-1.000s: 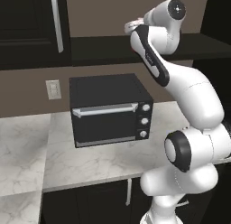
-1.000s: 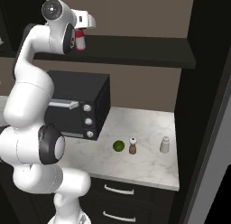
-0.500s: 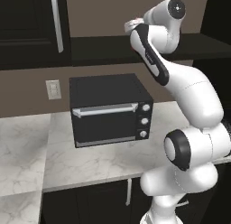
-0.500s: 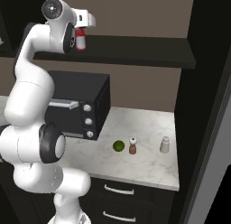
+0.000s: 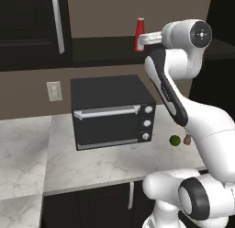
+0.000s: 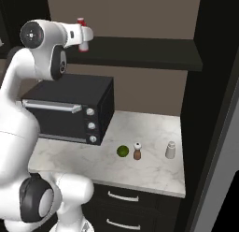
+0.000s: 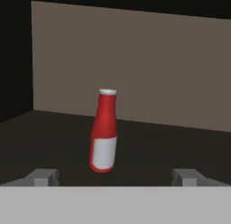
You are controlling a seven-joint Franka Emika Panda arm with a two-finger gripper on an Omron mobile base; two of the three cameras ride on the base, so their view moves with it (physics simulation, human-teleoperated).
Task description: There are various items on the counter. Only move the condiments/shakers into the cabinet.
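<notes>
1. The pincer is spread wide and holds nothing; in the hand view its two finger tips rise far apart at the bottom, with clear space between them and the bottle.
2. A red squeeze bottle with a white cap and white label stands just ahead of the pincer, between the lines of the two tips but not touching either. It stands upright.
3. The bottle rests on the dark shelf floor of the cabinet, a nearly black wall unit with a long open recess and a brown back wall.
4. From the left base view, the bottle stands on the shelf right beside the white hand of the arm, which reaches up to shelf height.
5. Below the shelf, a black toaster oven with a silver handle and three knobs sits on the counter, white marble with grey veins.
6. On the counter to the right of the oven, in a loose row: a small green round fruit, then a brown wooden shaker with a pale top, then, a little apart, a white shaker.
7. Dark base drawers run under the counter; a wall outlet sits on the brown wall left of the oven.
</notes>
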